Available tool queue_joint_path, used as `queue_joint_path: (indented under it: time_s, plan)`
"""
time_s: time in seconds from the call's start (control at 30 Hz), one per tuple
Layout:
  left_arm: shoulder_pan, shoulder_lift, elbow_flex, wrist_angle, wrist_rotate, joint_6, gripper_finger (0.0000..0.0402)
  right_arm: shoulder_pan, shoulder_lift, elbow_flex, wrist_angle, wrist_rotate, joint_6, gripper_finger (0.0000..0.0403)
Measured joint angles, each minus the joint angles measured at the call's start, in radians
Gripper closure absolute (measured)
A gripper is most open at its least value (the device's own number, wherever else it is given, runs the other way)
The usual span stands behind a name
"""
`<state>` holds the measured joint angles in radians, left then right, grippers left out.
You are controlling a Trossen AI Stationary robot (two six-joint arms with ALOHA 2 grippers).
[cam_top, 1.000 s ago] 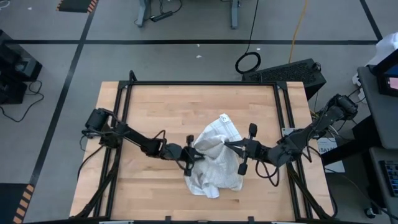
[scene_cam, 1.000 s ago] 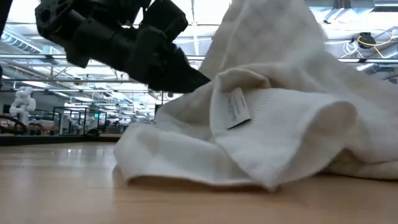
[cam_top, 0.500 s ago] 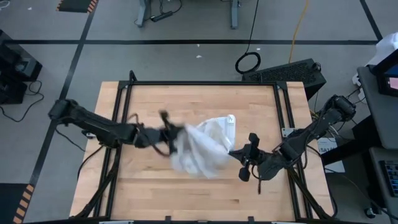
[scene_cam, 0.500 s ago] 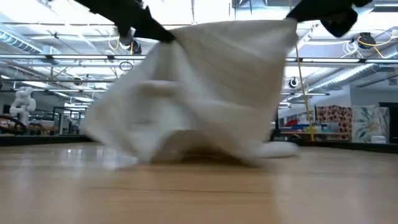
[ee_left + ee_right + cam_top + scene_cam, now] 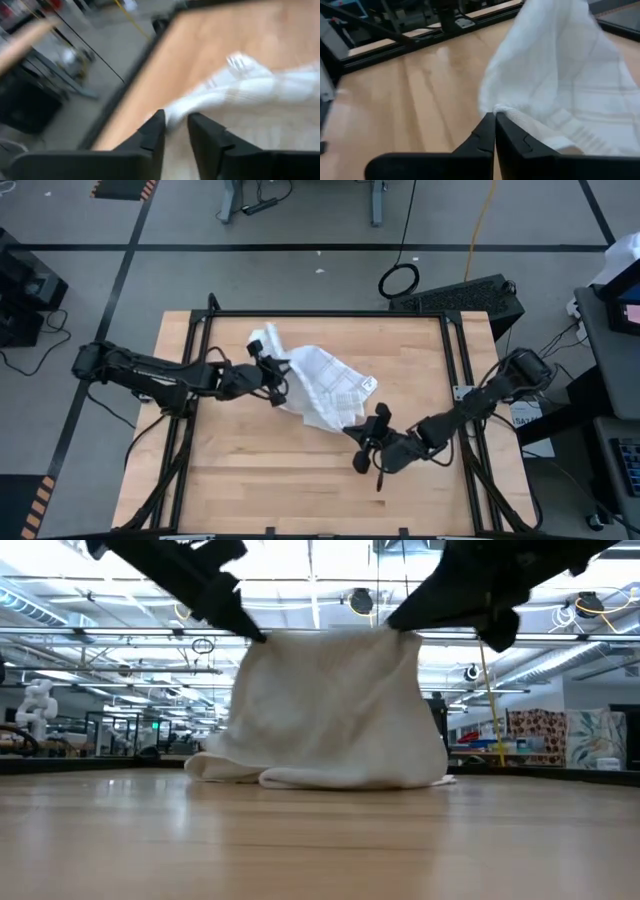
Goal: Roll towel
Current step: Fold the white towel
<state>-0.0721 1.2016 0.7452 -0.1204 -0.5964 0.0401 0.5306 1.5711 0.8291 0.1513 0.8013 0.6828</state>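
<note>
The white checked towel (image 5: pixel 322 386) hangs stretched between my two grippers over the table's middle. Its lower edge (image 5: pixel 320 778) lies bunched on the wood. My left gripper (image 5: pixel 274 377) is partly open around the towel's far-left end and shows at the upper left of the low view (image 5: pixel 255 634). My right gripper (image 5: pixel 358 432) is shut on the towel's near-right end and shows at the upper right of the low view (image 5: pixel 400 626). The towel also shows in the left wrist view (image 5: pixel 250 82) and the right wrist view (image 5: pixel 560 75). My left gripper has the towel's bunched upper edge (image 5: pixel 172 116) between its two fingers, coming level from the table's left. A short end of cloth (image 5: pixel 262 341) sticks out past the fingers. The towel hangs below, its bottom on the table. My right gripper pinches a hemmed edge of the towel (image 5: pixel 506 111) between its shut fingertips, coming from the table's near right. The cloth runs away from the fingers toward the other gripper and hangs down to the table.
Black frame rails (image 5: pixel 200 350) run along the table's left, right and far edges. A black keyboard-like unit (image 5: pixel 460 295) lies off the far right corner. Bare wood (image 5: pixel 250 470) lies near and to either side of the towel.
My left gripper has risen and my right gripper has come down, pulling the crumpled towel apart. My left gripper went toward the table's left and far edges. My right gripper went toward the near edge and a little left. The towel now hangs spread between them with only its bottom on the table.
</note>
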Motion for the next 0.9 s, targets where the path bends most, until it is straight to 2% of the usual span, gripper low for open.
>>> queue_joint_path:
  time_s: [0.2, 0.33, 0.5, 0.77, 0.83, 0.9]
  plan:
    - [-0.067, 0.044, 0.000, -0.162, 0.094, -0.228, 0.0200, -0.040, -0.014, -0.001, -0.001, 0.005, -0.037, 0.0403]
    - [-0.137, 0.105, 0.000, -0.179, 0.173, -0.291, 0.0163, -0.070, -0.014, -0.001, 0.003, 0.007, -0.065, 0.0403]
    - [-0.199, 0.231, 0.000, -0.197, 0.168, -0.317, 0.0158, -0.100, -0.015, -0.001, 0.002, 0.007, -0.081, 0.0403]
    - [-0.239, 0.413, -0.001, -0.215, -0.045, -0.308, 0.0158, -0.115, -0.015, -0.001, -0.006, 0.005, -0.111, 0.0403]
    - [-0.231, 0.446, -0.001, -0.213, -0.048, -0.266, 0.0169, -0.115, -0.015, -0.001, -0.005, 0.005, -0.125, 0.0403]
    - [-0.221, 0.476, -0.001, -0.200, -0.047, -0.240, 0.0195, -0.115, -0.015, -0.001, -0.007, 0.005, -0.127, 0.0403]
